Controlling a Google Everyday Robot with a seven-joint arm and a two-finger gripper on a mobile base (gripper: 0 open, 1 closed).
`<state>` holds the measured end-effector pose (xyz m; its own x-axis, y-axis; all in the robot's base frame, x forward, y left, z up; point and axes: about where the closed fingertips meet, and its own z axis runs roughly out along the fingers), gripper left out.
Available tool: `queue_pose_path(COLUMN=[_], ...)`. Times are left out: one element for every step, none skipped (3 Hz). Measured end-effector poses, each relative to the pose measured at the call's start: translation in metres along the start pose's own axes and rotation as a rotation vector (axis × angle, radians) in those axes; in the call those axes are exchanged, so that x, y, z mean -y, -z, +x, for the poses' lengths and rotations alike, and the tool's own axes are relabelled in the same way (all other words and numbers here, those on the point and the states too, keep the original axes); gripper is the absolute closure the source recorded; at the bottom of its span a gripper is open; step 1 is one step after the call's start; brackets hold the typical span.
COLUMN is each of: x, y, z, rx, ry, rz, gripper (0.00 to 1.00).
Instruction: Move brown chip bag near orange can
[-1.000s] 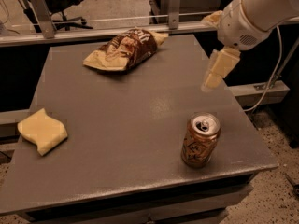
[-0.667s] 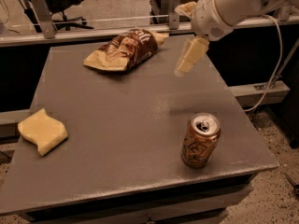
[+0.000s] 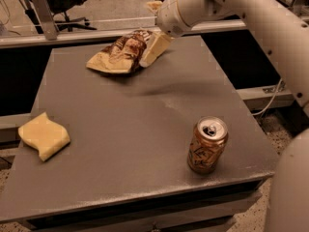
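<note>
The brown chip bag (image 3: 119, 53) lies crumpled at the far edge of the grey table (image 3: 140, 124), well apart from the orange can (image 3: 207, 145), which stands upright near the front right corner. The gripper (image 3: 148, 33) hangs at the bag's right end, its pale fingers (image 3: 155, 46) spread apart and holding nothing, the nearer one overlapping the bag's edge. A yellow sponge (image 3: 43, 135) rests at the table's front left

— Upper centre: brown chip bag (image 3: 120, 53), dark brown with tan ends, perhaps white lettering.
— Cream gripper (image 3: 155, 47) at its right edge. Lower right?
— Patterned orange can (image 3: 207, 146), silver top. Left: yellow sponge (image 3: 43, 135), grey table (image 3: 145, 110).
</note>
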<state>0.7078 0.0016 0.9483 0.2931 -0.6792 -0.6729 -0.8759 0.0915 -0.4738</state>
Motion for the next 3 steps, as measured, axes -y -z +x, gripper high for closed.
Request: queue_pose_path(x=[0.016,0.026,0.028], y=[-0.050,-0.082,-0.101], z=[0.007,0.019,0.032], rx=[0.010,-0.003,-0.026], ry=[-0.071,-0.134,-0.175], rz=[-0.032,-0.057,-0.083], gripper=[0.00,0.00,0.18])
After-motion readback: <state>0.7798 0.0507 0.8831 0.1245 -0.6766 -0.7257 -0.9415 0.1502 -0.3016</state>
